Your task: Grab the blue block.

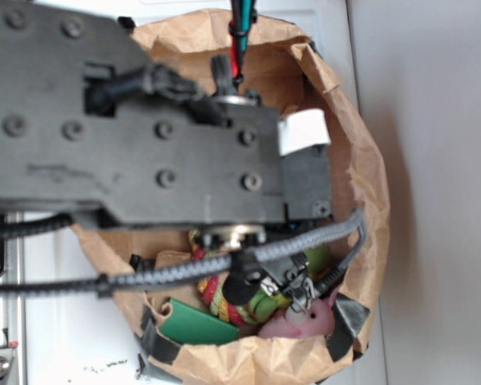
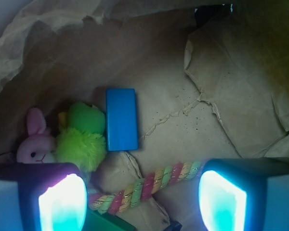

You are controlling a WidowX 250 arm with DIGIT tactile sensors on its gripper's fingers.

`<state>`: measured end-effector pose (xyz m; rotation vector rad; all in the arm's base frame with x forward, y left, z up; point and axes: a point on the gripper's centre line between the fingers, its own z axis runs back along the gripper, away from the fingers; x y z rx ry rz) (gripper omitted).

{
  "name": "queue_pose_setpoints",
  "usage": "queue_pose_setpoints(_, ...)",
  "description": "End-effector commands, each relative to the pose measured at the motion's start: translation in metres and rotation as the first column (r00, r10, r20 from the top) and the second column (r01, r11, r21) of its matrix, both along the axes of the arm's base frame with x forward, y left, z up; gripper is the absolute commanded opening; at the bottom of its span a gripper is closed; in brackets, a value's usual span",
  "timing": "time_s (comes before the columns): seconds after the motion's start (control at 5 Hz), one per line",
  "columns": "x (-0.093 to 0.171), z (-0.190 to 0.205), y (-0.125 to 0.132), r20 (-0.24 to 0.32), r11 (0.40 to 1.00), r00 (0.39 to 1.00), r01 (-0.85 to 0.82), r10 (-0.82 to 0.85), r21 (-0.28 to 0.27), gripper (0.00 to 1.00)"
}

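blue block (image 2: 121,119) beyond open end effector (image 2: 142,202), untouched

The exterior view looks straight down from above, close over the robot arm (image 1: 144,136), whose black body fills the upper left and hides much of the brown paper bag (image 1: 361,144) beneath; the wrist view sits on the arm itself, looking down past the two glowing fingers (image 2: 62,202) of the gripper (image 2: 142,199) into the bag's floor, much nearer; both views share the bag's interior, namely the pink plush rabbit (image 1: 305,321), the striped rope (image 1: 216,301) and the green block (image 1: 196,325).
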<state>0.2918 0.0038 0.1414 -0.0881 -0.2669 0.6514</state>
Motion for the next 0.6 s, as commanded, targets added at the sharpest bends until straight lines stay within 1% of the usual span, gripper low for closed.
queue_pose_setpoints(0.0, 0.006, 0.007, 0.013, 0.068, 0.998, 0.996, -0.052, 0.054, -0.03, 1.0)
queue_pose_setpoints(0.2, 0.014, -0.011, 0.015, 0.076, 0.995, 0.992, -0.098, 0.099, -0.018, 1.0)
queue_pose_setpoints(0.4, 0.021, -0.026, 0.017, 0.067, 0.992, 0.99, -0.126, 0.125, 0.013, 1.0)
